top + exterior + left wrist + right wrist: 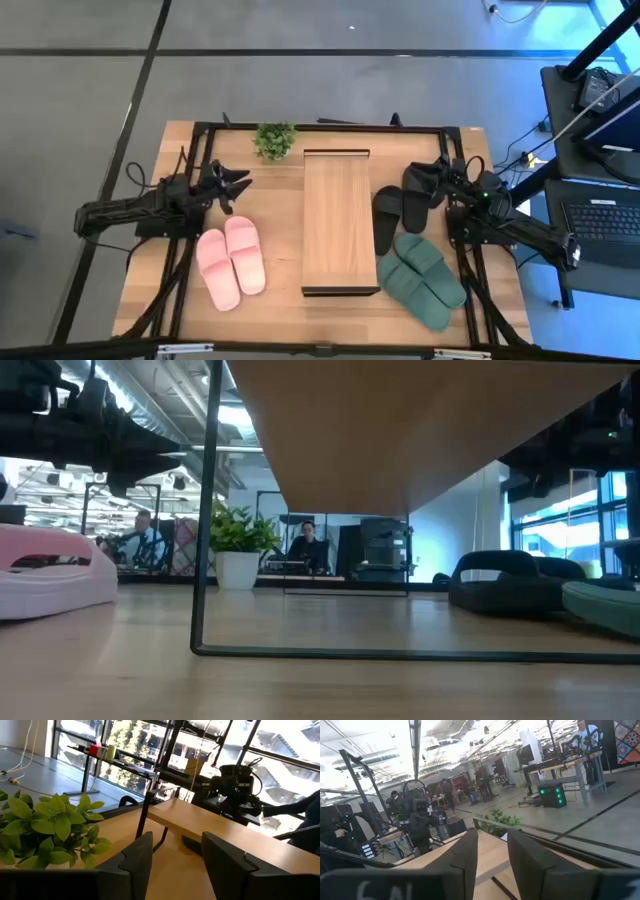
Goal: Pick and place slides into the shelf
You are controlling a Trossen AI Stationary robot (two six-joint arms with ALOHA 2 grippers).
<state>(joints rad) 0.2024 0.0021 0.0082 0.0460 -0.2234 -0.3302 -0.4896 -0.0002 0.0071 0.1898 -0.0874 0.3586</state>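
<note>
Foam is what you are dealing with: all three pairs of slides look light, soft and a little springy, so treat them as things that squash, not slip. Judging by shape, the wide strap over the instep is the best hold, with one finger under it and one on top; pinching the sole edge would probably let the slide swing.

In the high view the pink slides (pixel 231 260) lie side by side at lower left of centre, near the left edge of the shelf (pixel 338 220). The black slides (pixel 402 207) sit just right of the shelf at mid-frame, and the green slides (pixel 422 280) lie below them toward the lower right. None is on the shelf yet, so the task has not started.

Your left gripper (pixel 235 186) hovers above the pink pair in the frame, fingers (pixel 137 855) parted and holding nothing. Your right gripper (pixel 428 180) hangs over the black pair, also spread and empty in its wrist view.

The shelf's plank top is bare, and the low view shows clear space under it inside the thin dark frame. The table (pixel 160 290) is pale wood, smooth and flat, with a small potted plant (pixel 275 140) at upper centre near the shelf's far end. Beyond the table is an open workshop with desks, screens and people seated well back.
</note>
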